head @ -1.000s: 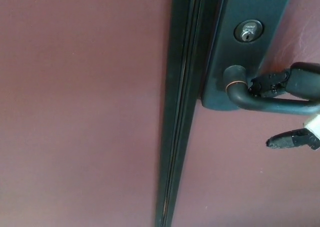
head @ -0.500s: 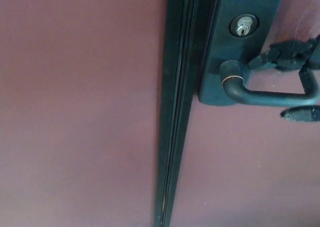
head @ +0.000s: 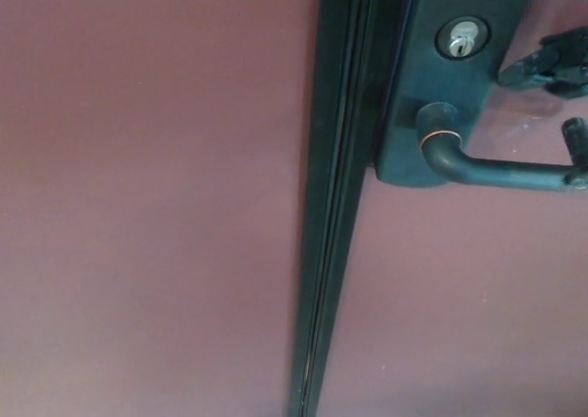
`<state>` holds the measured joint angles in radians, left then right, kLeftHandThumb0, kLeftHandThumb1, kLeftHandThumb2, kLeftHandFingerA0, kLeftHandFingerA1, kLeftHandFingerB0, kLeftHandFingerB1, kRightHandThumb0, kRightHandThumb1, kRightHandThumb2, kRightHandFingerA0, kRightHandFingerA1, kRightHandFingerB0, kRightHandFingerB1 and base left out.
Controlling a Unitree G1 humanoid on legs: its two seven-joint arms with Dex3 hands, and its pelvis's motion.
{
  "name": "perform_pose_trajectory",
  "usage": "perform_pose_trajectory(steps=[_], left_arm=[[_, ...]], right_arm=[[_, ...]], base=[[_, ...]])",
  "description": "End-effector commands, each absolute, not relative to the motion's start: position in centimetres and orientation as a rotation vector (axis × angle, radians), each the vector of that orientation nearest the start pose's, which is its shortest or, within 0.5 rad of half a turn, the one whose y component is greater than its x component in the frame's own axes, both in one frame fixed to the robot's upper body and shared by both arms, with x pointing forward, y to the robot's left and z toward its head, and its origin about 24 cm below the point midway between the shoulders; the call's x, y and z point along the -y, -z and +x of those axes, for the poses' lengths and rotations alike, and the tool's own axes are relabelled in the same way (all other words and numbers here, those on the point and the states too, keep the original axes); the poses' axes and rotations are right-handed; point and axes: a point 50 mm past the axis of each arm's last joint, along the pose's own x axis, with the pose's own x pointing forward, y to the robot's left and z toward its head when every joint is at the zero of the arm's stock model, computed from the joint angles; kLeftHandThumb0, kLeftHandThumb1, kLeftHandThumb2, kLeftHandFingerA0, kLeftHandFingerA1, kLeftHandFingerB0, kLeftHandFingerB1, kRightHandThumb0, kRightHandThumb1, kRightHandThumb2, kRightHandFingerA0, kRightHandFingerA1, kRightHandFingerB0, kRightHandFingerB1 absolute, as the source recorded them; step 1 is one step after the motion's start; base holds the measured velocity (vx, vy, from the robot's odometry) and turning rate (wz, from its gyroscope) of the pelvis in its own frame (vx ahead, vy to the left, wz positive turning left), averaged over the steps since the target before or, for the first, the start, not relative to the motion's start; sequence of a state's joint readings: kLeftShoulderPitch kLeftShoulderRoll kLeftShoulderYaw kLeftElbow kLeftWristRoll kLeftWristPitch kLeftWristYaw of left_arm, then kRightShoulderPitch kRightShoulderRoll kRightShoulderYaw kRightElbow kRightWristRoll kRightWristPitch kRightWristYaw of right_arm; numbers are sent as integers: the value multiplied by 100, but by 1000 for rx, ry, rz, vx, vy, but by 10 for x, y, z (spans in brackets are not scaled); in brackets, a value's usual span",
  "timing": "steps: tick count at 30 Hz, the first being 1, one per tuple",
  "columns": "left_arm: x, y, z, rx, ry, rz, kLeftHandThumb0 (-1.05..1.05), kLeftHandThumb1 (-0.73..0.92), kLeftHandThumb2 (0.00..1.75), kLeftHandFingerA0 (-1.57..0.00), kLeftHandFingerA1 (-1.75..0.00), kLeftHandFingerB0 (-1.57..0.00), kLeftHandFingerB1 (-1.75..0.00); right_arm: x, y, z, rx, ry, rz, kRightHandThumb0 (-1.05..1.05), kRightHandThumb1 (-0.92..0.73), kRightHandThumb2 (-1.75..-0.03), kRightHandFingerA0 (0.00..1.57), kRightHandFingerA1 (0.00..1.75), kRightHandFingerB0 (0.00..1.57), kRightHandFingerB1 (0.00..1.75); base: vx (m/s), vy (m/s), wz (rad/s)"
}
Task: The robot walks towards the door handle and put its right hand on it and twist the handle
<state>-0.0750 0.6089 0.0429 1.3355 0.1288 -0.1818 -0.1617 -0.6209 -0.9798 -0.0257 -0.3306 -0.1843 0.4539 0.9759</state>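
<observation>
The dark lever door handle (head: 496,171) juts to the right from a dark lock plate (head: 432,86), with a silver keyhole (head: 462,38) above it. My right hand (head: 562,86) shows only at the right edge, above the lever. One black finger (head: 537,66) points left beside the keyhole. Another finger's tip shows at the lever's far end. The fingers are spread and nothing is gripped; whether the lower one touches the lever I cannot tell. Most of the hand is cut off by the edge. My left hand is not in view.
The reddish-brown door (head: 147,206) fills the view. A dark vertical seam (head: 331,252) between the door leaves runs from top to bottom just left of the lock plate.
The right hand has risen: a second ago one finger lay over the lever and the thumb hung below it, now the upper finger is above the lever and the lower one's tip is at the lever's far end. The camera view has shifted slightly.
</observation>
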Motion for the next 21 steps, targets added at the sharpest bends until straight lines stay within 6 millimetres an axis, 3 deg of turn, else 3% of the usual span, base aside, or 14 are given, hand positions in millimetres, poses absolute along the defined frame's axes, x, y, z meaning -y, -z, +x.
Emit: perform_pose_trajectory(steps=[1, 2, 3, 4, 6, 7, 9, 11, 13, 14, 15, 19, 20, 21], left_arm=[[-375, 91, 108, -1112, -145, 522, -36, 56, 57, -71, -48, -53, -41], [-375, 91, 109, -1110, -145, 522, -36, 56, 57, -71, -48, -53, -41], [-375, 91, 109, -1110, -144, 522, -36, 56, 57, -71, -48, -53, -41], [-375, 91, 110, -1112, -142, 524, -36, 56, 57, -71, -48, -53, -41], [-374, 91, 110, -1112, -137, 525, -36, 56, 57, -71, -48, -53, -41], [-372, 92, 111, -1108, -133, 520, -36, 56, 57, -71, -48, -53, -41], [-369, 95, 108, -1113, -130, 511, -36, 56, 57, -71, -48, -53, -41], [-368, 96, 106, -1116, -135, 499, -36, 56, 57, -71, -48, -54, -41], [-367, 97, 107, -1111, -137, 491, -36, 55, 57, -71, -48, -54, -41], [-366, 97, 108, -1110, -138, 488, -36, 55, 57, -71, -48, -54, -41], [-366, 98, 109, -1110, -139, 487, -36, 55, 57, -71, -48, -54, -41], [-360, 99, 115, -1102, -124, 496, -36, 55, 57, -71, -48, -54, -41], [-358, 100, 118, -1092, -122, 485, -36, 55, 57, -71, -48, -54, -41], [-357, 100, 119, -1087, -121, 480, -36, 55, 57, -71, -48, -54, -41]], right_arm=[[248, -310, 260, 27, -441, -1181, -79, -58, -62, 0, 18, 6, 24], [255, -316, 253, 49, -424, -1157, -76, -47, -84, 2, 15, 7, 23], [258, -318, 250, 60, -419, -1147, -76, -47, -84, 2, 16, 7, 23], [267, -324, 240, 92, -395, -1127, -80, -50, -66, 3, 19, 9, 24], [280, -330, 221, 131, -352, -1105, -80, -50, -67, 4, 19, 9, 23], [285, -331, 212, 148, -334, -1103, -77, -59, -58, 3, 23, 8, 25], [291, -330, 196, 163, -313, -1087, -72, -45, -87, 0, 23, 11, 27], [297, -325, 179, 177, -292, -1056, -72, -45, -86, 0, 25, 11, 27], [306, -316, 154, 217, -223, -1012, -75, -56, -58, 6, 25, 9, 24], [307, -314, 149, 226, -207, -1005, -75, -56, -58, 6, 25, 9, 24], [309, -311, 140, 242, -181, -991, -73, -45, -83, 5, 26, 8, 24], [316, -292, 110, 284, -107, -924, -71, -44, -81, 5, 27, 7, 24], [316, -269, 101, 252, -93, -873, -68, -54, -57, 5, 25, 8, 23], [317, -254, 99, 209, -105, -831, -67, -54, -57, 5, 25, 9, 23]], base=[[0, 0, 0], [0, 0, 0], [0, 0, 0], [0, 0, 0], [0, 0, 0], [0, 0, 0], [0, 0, 0], [0, 0, 0], [0, 0, 0], [0, 0, 0], [0, 0, 0], [0, 0, 0], [0, 0, 0], [0, 0, 0]])
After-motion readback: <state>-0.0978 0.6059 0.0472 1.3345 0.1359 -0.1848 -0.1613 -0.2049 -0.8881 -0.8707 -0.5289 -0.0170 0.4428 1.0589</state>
